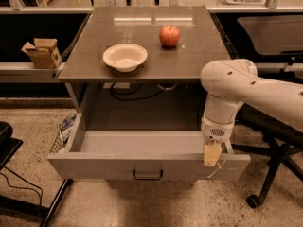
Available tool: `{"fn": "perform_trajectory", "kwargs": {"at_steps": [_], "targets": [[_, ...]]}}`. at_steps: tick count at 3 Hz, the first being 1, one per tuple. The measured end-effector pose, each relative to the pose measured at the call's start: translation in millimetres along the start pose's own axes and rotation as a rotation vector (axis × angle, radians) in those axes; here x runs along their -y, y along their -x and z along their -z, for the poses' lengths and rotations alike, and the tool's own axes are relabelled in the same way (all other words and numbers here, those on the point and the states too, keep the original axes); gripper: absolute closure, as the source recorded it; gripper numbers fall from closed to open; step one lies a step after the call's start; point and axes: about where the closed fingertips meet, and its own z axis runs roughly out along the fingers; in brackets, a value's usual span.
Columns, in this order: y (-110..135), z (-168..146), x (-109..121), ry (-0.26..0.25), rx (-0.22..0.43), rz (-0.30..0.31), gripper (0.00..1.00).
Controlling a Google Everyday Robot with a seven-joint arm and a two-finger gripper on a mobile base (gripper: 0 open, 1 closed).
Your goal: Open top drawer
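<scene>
Camera view, looking down on the front of a small table (90, 65): flat, smooth grey-brown top with a dull sheen. On it, a round, shallow off-white bowl (125, 56) and, apart to its right and further back, a glossy red apple (169, 36). Below the top and standing well out toward the camera, the top drawer (99, 167): a wide, boxy grey tray with matte walls and a flat front. Small black bar handle (147, 175) at the middle of that front, pale string-like mark (218, 169) near its right end. Rounded white plastic arm (236, 86) reaching in from the right and bending down at the drawer's right front corner. Gripper (212, 154) under the wrist, a pale tan piece at the front panel's upper edge; spread or closed, impossible to tell. Black cable (135, 96) looped behind the drawer space. Open brown cardboard box (42, 52) on a ledge at left. Speckled floor (33, 122) beneath.
</scene>
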Motion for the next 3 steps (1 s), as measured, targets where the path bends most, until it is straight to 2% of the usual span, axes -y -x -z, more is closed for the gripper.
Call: {"fn": "perform_trajectory", "kwargs": {"at_steps": [1,3], "targets": [[-1.0,-2.9,-5.6,0.029,0.0,0.0,0.74],[-1.0,-2.9,-5.6,0.029,0.0,0.0,0.27]]}}
